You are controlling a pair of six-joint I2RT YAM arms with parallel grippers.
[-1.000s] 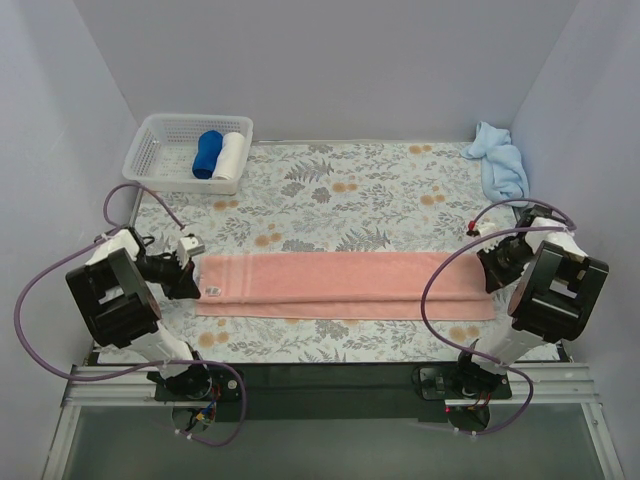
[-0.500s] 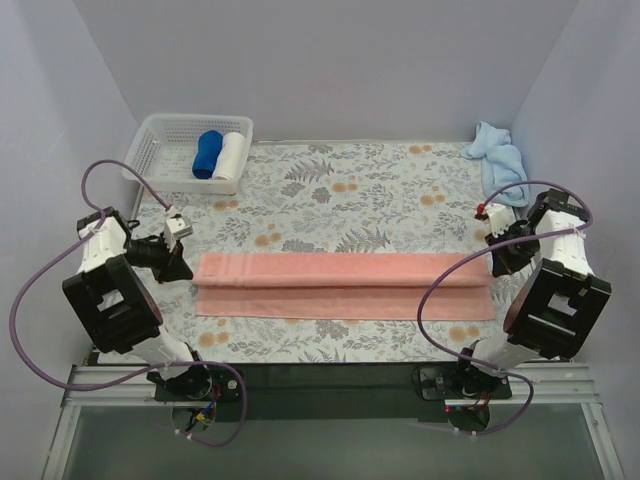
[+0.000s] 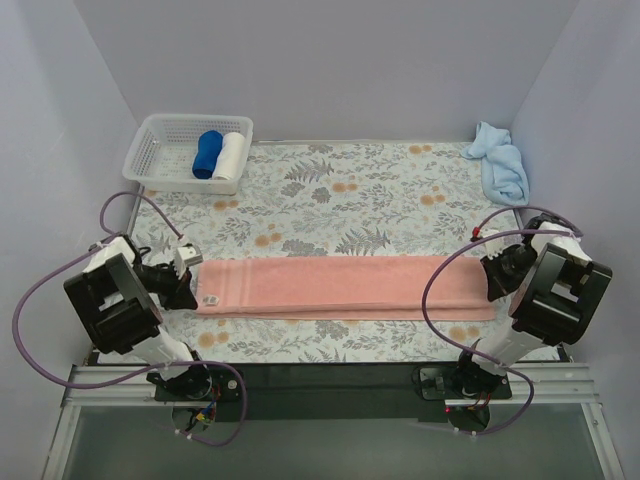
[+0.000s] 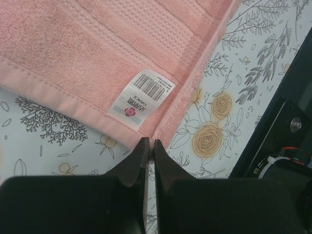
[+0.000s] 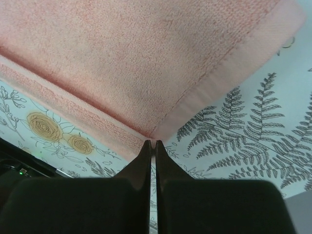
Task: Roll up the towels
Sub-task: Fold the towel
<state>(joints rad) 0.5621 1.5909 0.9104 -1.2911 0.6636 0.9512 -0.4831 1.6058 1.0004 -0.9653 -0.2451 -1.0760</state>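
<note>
Here the salmon-pink towel (image 3: 345, 286) lies flat on the floral cloth (image 3: 340, 200) as a long, narrow folded strip. Its long axis runs from left to right across the near half of the table, parallel to the edge where the arms are mounted. The left gripper (image 4: 147, 142) sits at the strip's left short end, its jaws pressed together and its tips touching the near corner just beside the white tag (image 4: 141, 97). The right gripper (image 5: 151, 142) mirrors it at the right short end, jaws likewise together at the near corner. In neither wrist view can it be told whether a sliver of hem is nipped between the tips. The towel therefore stretches away from each gripper toward the other, and neither arm is nearer to its middle. A roll would probably start at one short end and travel along this axis. That calls for the chosen gripper to release and take the end edge across its width, not at a single corner. The sky-blue towel (image 3: 500, 160) lies crumpled at the far right corner, nearer the right arm and well apart from the strip. The basket (image 3: 150, 150) at the far left holds a dark blue roll (image 3: 208, 154) and a white roll (image 3: 231, 155).
</note>
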